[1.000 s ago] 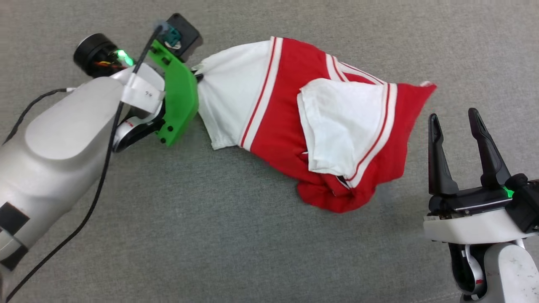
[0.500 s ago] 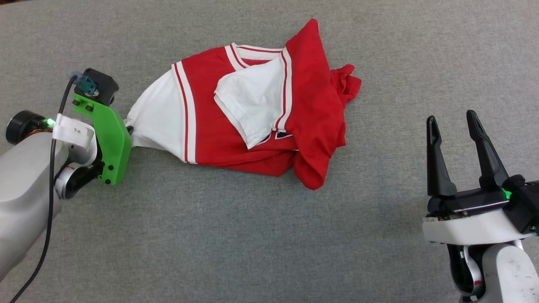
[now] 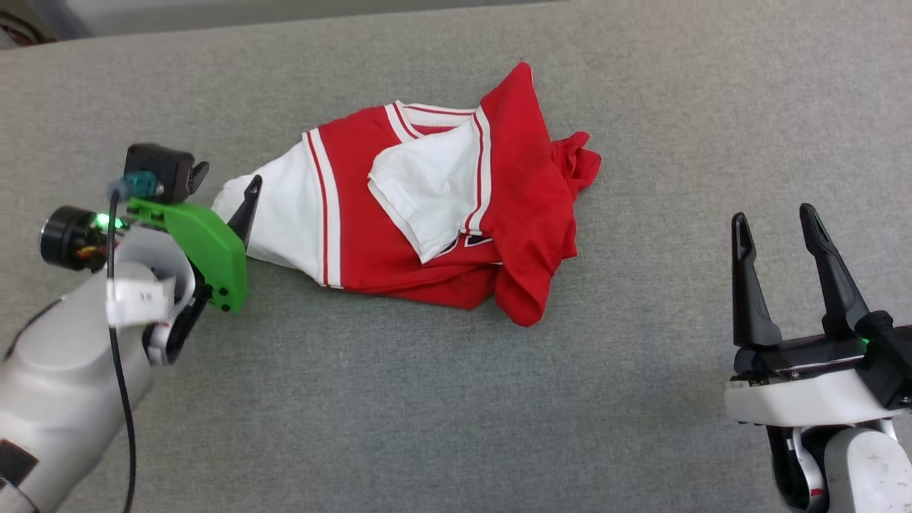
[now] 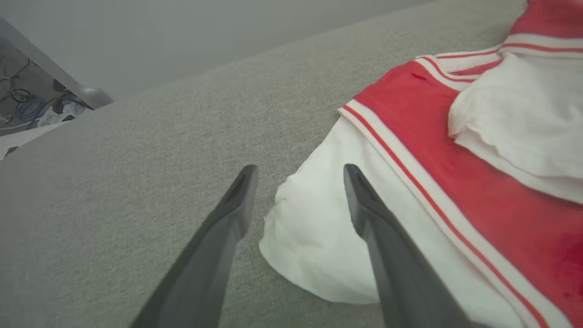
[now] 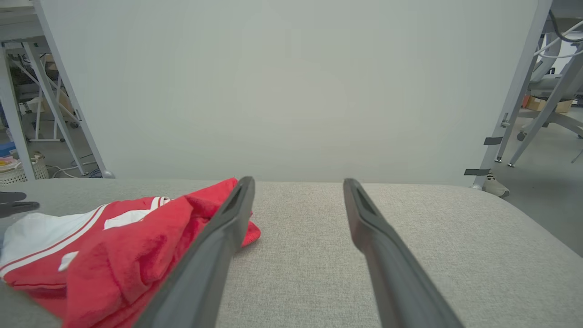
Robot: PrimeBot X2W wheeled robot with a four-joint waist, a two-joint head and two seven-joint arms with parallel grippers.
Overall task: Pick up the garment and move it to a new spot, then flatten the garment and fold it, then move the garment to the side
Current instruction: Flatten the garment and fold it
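Head view: a grey woven counter point(image 3: 427, 413) runs edge to edge, with a pale strip of room along the top. The garment point(image 3: 356, 214) lies crumpled near the middle, a little to the left. It is red, with white sleeves edged in red-and-white stripes. One sleeve is folded over the chest and the other stretches toward the left tool point(image 3: 249, 203). A scrap of black, white-edged print peeps out under the folded sleeve, too little to read. A green bracket point(image 3: 206, 246) hides most of that tool, and one dark finger stands at the sleeve's edge. The right tool point(image 3: 771, 214) waits at the lower right, well apart from the cloth, fingers spread and holding nothing.

Left wrist view: the left tool point(image 4: 299, 171) has its fingers apart, gripping nothing. The end of the white sleeve lies between and under them, but I cannot tell if it touches them. The garment point(image 4: 455, 182) is cut off at the right. Beyond the counter point(image 4: 136, 159) is a plain pale wall, with cables on the floor at the upper left.

Right wrist view: the right tool point(image 5: 298, 182) is spread over bare counter point(image 5: 364, 228). The garment point(image 5: 114, 246) is heaped at the lower left, partly behind one finger. A pale panel stands behind, flanked by metal frame legs.
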